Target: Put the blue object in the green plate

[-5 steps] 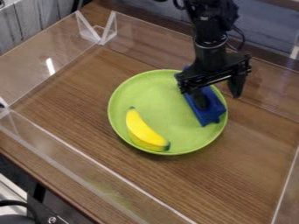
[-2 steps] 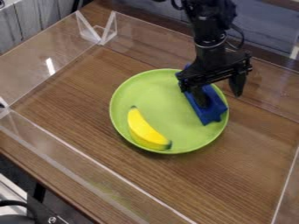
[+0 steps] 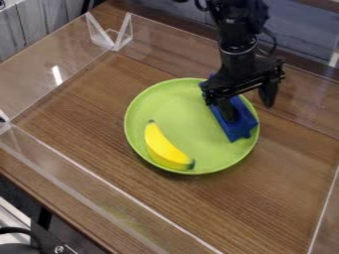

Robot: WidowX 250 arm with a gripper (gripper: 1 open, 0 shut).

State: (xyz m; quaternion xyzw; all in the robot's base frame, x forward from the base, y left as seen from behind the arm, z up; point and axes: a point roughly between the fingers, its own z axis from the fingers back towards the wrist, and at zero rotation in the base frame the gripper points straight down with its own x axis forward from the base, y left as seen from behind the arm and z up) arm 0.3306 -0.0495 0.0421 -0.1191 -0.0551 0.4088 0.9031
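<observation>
Beyond the yellow banana (image 3: 169, 146), the blue object (image 3: 239, 125) is lying in the right part of the green plate (image 3: 143, 115), its long axis running from far left to near right, beneath the spread-jawed gripper (image 3: 225, 97).

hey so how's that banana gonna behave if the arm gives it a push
The banana looks firm enough to move as one piece, its peel yellow with no obvious dark patches. Being curved, it would probably swivel or rock rather than roll straight. The plate's raised rim might stop a gentle slide.
</observation>
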